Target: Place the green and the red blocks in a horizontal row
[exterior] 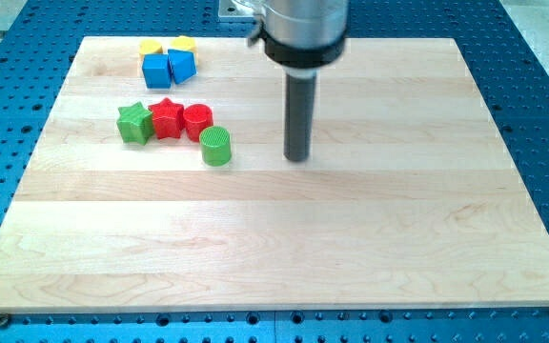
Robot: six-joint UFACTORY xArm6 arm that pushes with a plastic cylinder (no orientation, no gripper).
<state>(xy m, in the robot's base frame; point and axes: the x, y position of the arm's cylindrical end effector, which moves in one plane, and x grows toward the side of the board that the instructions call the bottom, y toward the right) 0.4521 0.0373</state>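
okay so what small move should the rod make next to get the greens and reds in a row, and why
Probably swing my tip below the green cylinder and nudge it up: the green star, red star and red cylinder already line up, and it sits lower, to the tip's left.

A pale wooden board (274,248) of joined planks lay on a blue perforated metal table (541,86). Near the board's top-left corner, two blue blocks (169,67) sat side by side, touching, their exact shapes hard to make out. Directly behind them, toward the view's top, stood two yellow blocks (165,46), partly hidden.
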